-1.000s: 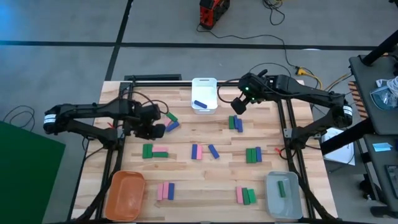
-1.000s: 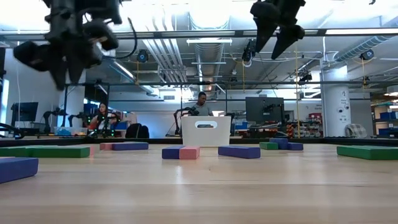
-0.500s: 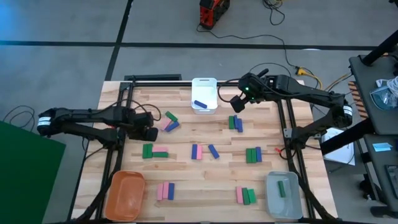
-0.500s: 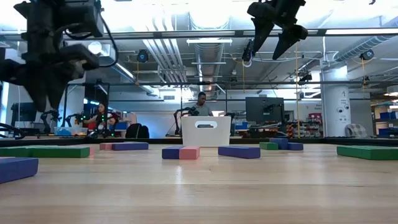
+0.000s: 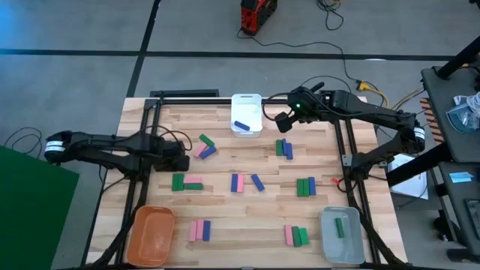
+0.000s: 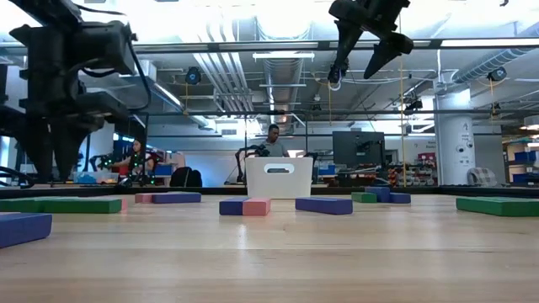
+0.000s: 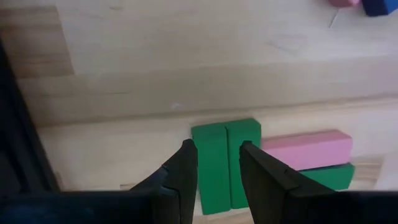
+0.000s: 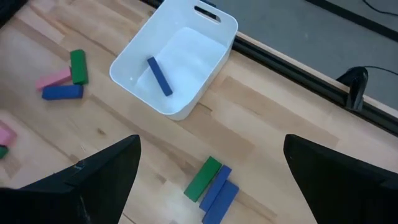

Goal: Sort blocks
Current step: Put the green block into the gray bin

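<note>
Pink, dark blue and green blocks lie in small groups on the wooden table. My left gripper (image 5: pixel 177 160) (image 7: pixel 219 163) hangs open over the left part of the table. It is just on the far side of two green blocks (image 7: pixel 225 160) lying side by side. A pink block (image 7: pixel 306 149) lies against them. My right gripper (image 5: pixel 282 124) (image 6: pixel 364 61) is open wide and high above the table, beside the white bin (image 5: pixel 246 105). That bin holds one blue block (image 8: pixel 158 76). Neither gripper holds anything.
An orange bin (image 5: pixel 151 234) stands at the near left corner. At the near right corner is a grey bin (image 5: pixel 342 246) with a green block (image 5: pixel 340 226) in it. Below my right gripper lie a green and two blue blocks (image 8: pixel 211 182). Black rails run along both table sides.
My left gripper has drawn back toward the table's left edge and come down closer to the table, over the green blocks. My right gripper has shifted a little toward the white bin and stayed open. No block has moved.
</note>
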